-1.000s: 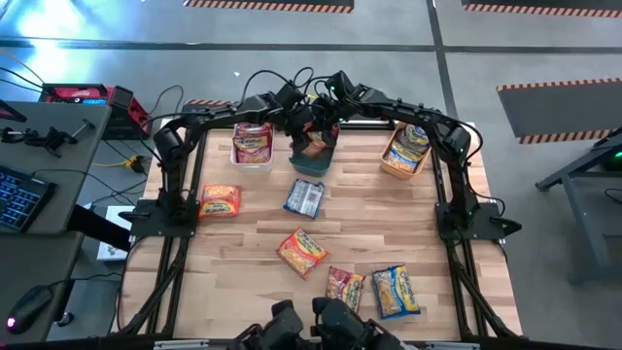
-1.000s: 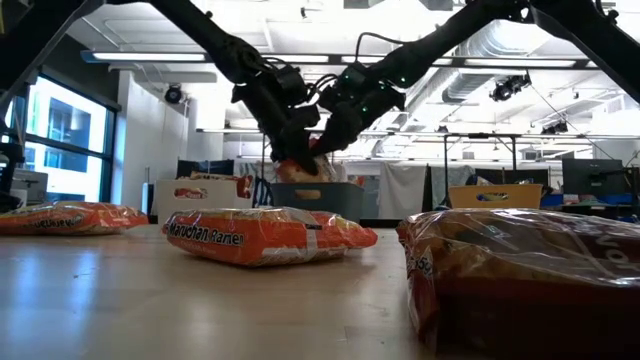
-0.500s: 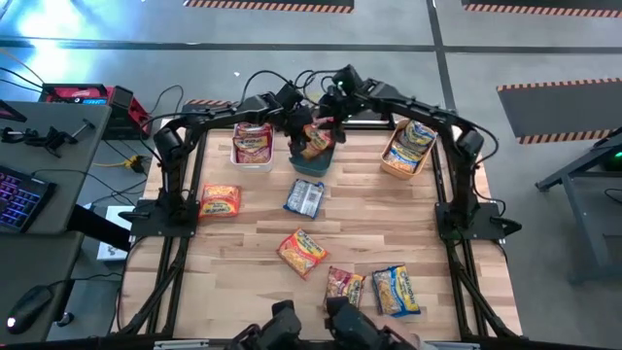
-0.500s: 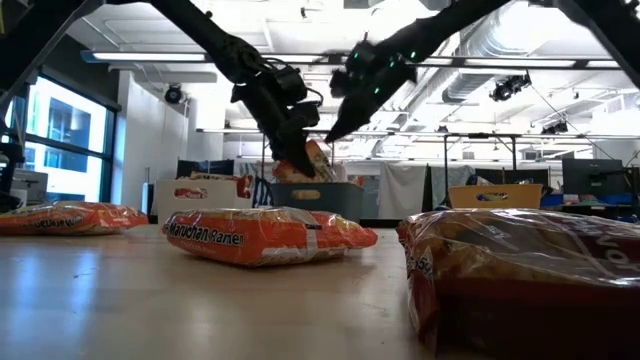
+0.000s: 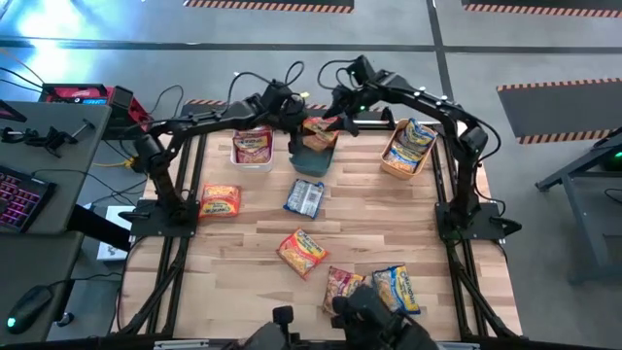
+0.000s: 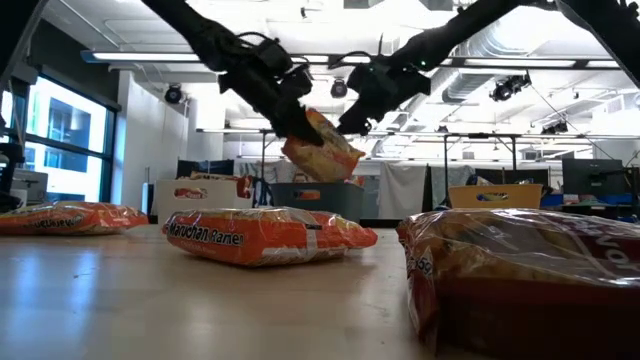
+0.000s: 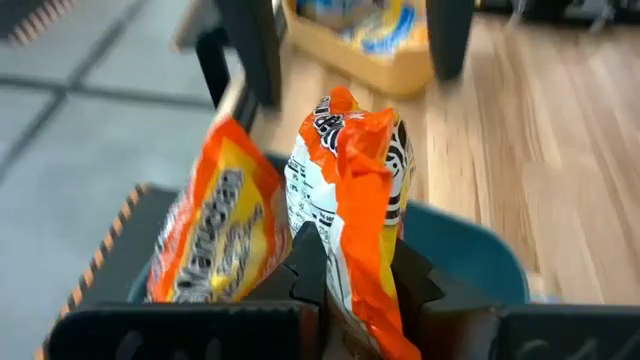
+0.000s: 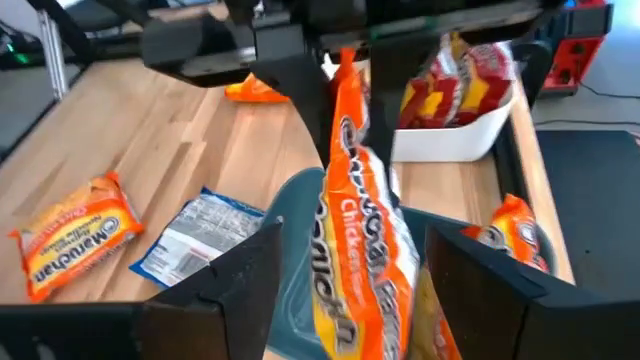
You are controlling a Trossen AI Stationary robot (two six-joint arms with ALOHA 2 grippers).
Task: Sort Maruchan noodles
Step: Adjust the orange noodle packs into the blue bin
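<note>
Both arms reach to the top centre of the high view, wrists nearly meeting. The left gripper [image 5: 303, 127] is raised, its fingers [image 7: 308, 268] clamped on an orange packet [image 6: 322, 146]. The right gripper [image 5: 339, 124] sits just right of it, its fingers [image 8: 248, 268] spread wide on either side of that packet.

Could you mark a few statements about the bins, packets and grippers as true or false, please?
1. The left gripper is shut on an orange packet. True.
2. The right gripper is clamped on that packet. False: its fingers stand open on either side of it.
3. The white bin holds blue-and-yellow packets. False: it holds pink-red ones.
4. The held packet hangs above the teal bin. True.
5. No packets lie on the table. False: several do.
</note>
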